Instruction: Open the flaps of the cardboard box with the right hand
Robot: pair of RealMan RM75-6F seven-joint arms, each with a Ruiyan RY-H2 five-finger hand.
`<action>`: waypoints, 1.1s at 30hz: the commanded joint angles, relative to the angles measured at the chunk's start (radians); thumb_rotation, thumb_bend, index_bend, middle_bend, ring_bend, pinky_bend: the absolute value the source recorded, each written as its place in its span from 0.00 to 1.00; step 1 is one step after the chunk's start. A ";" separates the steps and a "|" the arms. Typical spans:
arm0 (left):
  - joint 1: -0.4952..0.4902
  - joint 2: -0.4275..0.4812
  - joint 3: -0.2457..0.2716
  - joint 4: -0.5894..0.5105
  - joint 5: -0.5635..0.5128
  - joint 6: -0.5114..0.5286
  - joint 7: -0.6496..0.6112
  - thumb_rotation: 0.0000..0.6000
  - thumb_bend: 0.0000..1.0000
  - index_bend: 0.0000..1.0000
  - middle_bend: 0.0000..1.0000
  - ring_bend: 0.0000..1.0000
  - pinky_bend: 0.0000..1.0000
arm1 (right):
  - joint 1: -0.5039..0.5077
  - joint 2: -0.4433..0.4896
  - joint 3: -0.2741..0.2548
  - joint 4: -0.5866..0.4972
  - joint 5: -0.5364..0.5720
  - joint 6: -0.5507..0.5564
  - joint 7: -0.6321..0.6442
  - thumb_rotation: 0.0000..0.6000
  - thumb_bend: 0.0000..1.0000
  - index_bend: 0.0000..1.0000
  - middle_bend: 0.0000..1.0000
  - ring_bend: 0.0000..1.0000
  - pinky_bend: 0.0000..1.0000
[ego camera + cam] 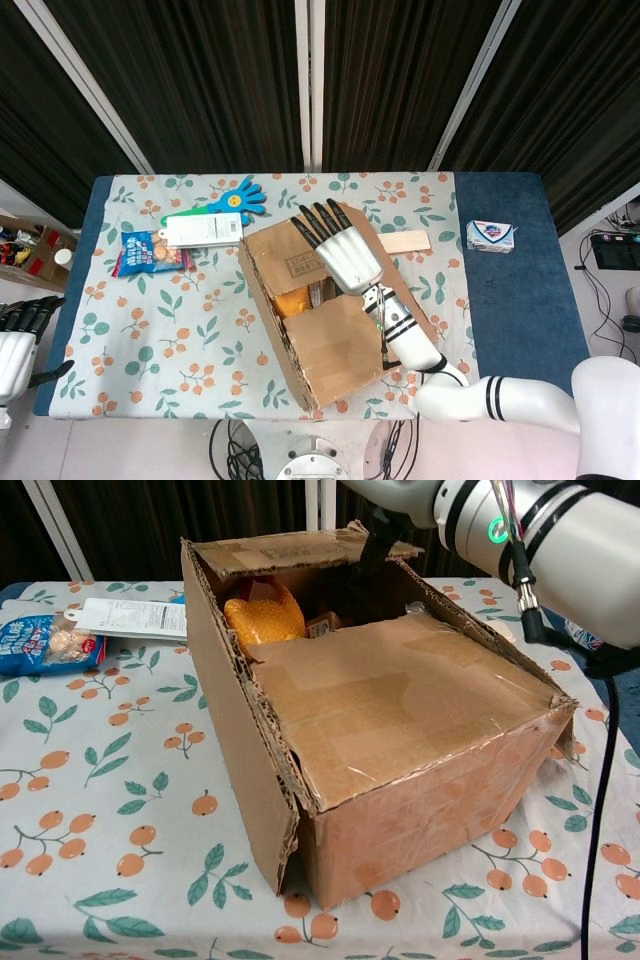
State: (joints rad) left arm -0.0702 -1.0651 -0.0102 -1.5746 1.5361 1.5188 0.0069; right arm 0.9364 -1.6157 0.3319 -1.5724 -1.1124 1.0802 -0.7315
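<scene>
Above cardboard box (340, 320), right hand (340, 250) fingers spread, lifting far flap (290, 550); soap box (489, 236) beside

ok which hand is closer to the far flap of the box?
Right. The right hand is at the far flap, fingers over it; the left hand sits off the table's left edge, well away.

Bright, even light; sharp focus.
</scene>
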 commanded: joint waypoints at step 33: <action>0.012 0.034 -0.013 -0.025 -0.020 -0.002 -0.001 1.00 0.00 0.18 0.17 0.16 0.25 | 0.246 0.068 0.147 0.107 0.064 -0.087 0.165 1.00 0.22 0.00 0.02 0.00 0.00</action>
State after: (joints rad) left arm -0.0581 -1.0314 -0.0226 -1.5964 1.5144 1.5146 0.0036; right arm 1.2299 -1.6294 0.5182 -1.3655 -1.0456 1.0499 -0.6177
